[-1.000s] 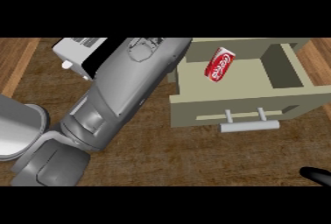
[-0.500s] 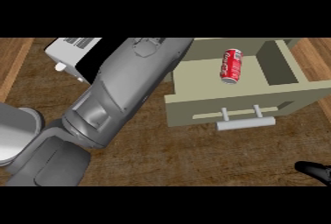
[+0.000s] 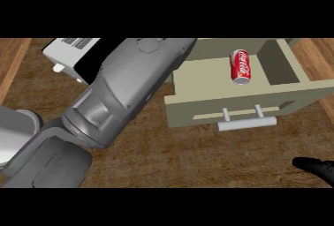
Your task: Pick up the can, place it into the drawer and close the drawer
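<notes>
Your right hand (image 3: pixel 316 167) shows only dark fingers at the near right edge; whether they are spread is unclear. Your red can (image 3: pixel 241 66) lies on its side inside the open drawer (image 3: pixel 195 95), walls on both sides.

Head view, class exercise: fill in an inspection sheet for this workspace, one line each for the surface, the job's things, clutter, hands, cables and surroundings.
Surface: brown wood-grain counter.
Job's things: red can lies on its side inside the open drawer; the drawer's pale bar handle faces the robot.
Clutter: white boxy appliance at the upper left, partly hidden by the left forearm.
Hands: right hand shows only as a black shape at the lower right edge, its pose unclear; left hand not in view.
Cables: nothing seen.
Surroundings: lighter wood strip along the left edge.
</notes>
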Controlling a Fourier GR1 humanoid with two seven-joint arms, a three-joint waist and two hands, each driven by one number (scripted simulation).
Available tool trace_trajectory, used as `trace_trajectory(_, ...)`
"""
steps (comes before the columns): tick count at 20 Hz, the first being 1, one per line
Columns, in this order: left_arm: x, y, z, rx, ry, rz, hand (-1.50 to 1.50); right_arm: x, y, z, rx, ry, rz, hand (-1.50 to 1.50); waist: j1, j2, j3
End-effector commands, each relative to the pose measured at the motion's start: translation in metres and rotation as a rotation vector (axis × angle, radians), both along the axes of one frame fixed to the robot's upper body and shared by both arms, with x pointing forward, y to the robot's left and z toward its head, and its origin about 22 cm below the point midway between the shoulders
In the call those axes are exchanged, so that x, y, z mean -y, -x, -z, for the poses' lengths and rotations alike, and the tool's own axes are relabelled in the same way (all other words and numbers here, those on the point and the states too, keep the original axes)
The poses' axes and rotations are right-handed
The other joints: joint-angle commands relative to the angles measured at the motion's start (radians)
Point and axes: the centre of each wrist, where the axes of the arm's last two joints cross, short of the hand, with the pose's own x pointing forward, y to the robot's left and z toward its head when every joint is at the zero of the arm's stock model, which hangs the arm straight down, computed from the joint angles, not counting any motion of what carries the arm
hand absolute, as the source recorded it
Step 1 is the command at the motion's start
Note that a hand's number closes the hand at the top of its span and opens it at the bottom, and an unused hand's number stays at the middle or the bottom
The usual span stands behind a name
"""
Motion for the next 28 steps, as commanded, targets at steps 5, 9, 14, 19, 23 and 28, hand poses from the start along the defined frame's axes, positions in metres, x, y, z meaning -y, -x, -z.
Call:
trace_trajectory(5, -0.004, -0.001, 0.009, -0.006, 0.073, -0.011, -1.5, -0.015, -0.02, -0.01, 0.057, 0.275, -0.018, -1.5, 0.001, 0.006, -0.001)
trace_trajectory(9, -0.005, -0.003, 0.003, -0.001, 0.117, -0.004, -1.5, -0.023, -0.029, -0.001, 0.063, 0.426, 0.008, -1.5, 0.019, 0.007, -0.001)
trace_trajectory(14, 0.002, 0.0, -0.008, 0.029, 0.08, 0.002, -1.5, -0.047, -0.06, 0.019, 0.063, 0.567, 0.008, -1.5, 0.055, -0.002, -0.001)
trace_trajectory(19, 0.003, 0.0, -0.012, 0.016, 0.068, 0.006, -1.5, -0.065, -0.099, 0.032, 0.027, 0.701, 0.052, -1.5, 0.09, -0.009, -0.002)
trace_trajectory(23, -0.002, -0.003, -0.01, 0.015, 0.07, 0.019, -1.5, -0.073, -0.12, 0.063, 0.004, 0.807, 0.069, -1.5, 0.109, -0.011, -0.002)
trace_trajectory(28, -0.014, -0.007, -0.008, -0.008, 0.092, 0.049, -1.5, -0.082, -0.145, 0.1, -0.005, 0.899, 0.081, -1.5, 0.123, -0.018, -0.003)
